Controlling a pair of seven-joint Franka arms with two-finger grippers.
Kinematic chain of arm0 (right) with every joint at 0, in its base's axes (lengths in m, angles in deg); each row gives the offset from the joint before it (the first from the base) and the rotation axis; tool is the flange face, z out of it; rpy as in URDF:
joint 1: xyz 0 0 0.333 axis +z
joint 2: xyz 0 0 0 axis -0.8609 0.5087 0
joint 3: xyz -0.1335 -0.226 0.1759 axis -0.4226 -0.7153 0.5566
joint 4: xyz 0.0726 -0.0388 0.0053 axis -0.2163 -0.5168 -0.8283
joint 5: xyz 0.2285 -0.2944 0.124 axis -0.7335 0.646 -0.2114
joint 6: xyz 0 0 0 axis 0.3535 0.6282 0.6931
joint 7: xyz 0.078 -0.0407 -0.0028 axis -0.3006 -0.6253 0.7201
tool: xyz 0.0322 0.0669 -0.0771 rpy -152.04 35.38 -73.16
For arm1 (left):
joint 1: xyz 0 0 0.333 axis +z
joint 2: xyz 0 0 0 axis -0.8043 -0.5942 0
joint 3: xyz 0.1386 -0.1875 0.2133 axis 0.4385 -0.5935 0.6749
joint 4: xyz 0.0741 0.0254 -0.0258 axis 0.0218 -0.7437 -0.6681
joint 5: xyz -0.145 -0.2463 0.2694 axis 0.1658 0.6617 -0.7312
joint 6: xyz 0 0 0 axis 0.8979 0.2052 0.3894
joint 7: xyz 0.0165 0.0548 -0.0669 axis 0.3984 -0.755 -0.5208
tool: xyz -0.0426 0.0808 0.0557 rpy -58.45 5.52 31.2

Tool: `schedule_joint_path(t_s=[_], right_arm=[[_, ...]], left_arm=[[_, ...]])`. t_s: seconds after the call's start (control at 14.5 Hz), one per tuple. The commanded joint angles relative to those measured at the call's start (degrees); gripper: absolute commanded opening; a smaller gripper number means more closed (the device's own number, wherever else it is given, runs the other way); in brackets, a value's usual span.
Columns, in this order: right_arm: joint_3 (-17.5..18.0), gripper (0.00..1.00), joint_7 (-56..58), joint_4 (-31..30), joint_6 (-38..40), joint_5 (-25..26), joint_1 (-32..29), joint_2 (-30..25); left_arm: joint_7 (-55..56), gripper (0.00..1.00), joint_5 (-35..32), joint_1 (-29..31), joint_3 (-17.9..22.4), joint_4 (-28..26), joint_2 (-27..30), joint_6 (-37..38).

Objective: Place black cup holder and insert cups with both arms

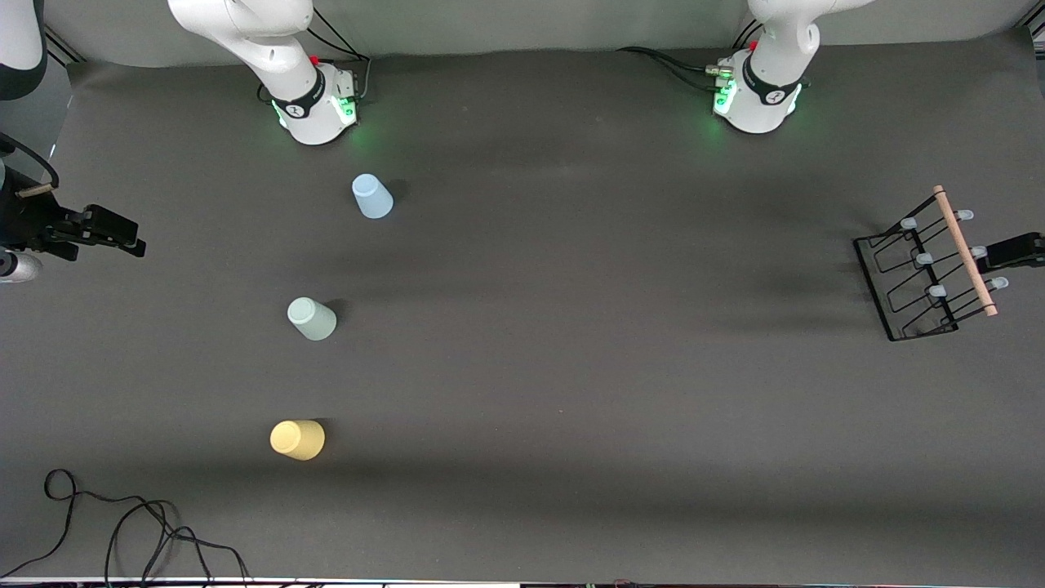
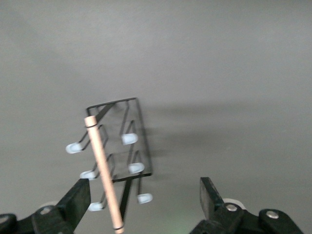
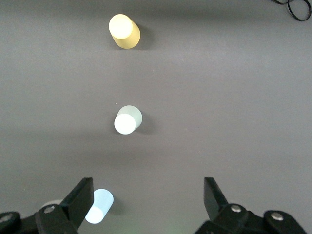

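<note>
Front view: nearest the camera, toward the right arm's end of the table, the yellow cup [image 1: 297, 439] is seen mouth-down, with the mint green cup [image 1: 311, 318] farther off and the light blue cup [image 1: 372, 197] farthest, nearest the right arm's base. All three are stood inverted, narrow bases up, well apart in a loose row. They are judged light, thin-walled and somewhat slippery, so a pinch across the tapered wall is advised, with little force.

The black cup holder [image 1: 927, 263] is placed at the left arm's end of the table, about level with the mint cup. Its wooden rod [image 1: 966, 250] marks the long axis, run roughly from near to far with a slight slant. The grey-tipped pegs [image 1: 937, 291] are angled upward to both sides of it. The wire frame is judged stiff and light; the rod is the natural place to be gripped.

The left gripper [image 2: 145, 192] is held over the holder's rod, fingers spread wide and nothing pinched. The right gripper [image 3: 148, 195] is held above the table near the blue cup, fingers likewise spread and empty.
</note>
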Motion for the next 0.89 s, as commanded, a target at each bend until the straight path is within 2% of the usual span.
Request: schedule_joint_path(t_s=[0.0, 0.41, 0.83], right_arm=[[-0.24, 1.00, 1.09, 0.09, 0.40, -0.36, 0.24, -0.32], [-0.24, 1.00, 1.09, 0.00, -0.04, -0.36, 0.24, -0.06], [-0.15, 1.00, 1.09, -0.17, -0.13, -0.45, 0.24, 0.03]], left_arm=[[-4.76, 0.99, -1.50, 3.60, -0.41, -0.30, -1.82, -0.59], [-4.78, 0.95, -1.76, 6.34, -0.24, -1.17, -7.71, -1.99], [-4.95, 0.96, -2.29, 7.84, -0.23, -11.36, -7.64, -11.57]])
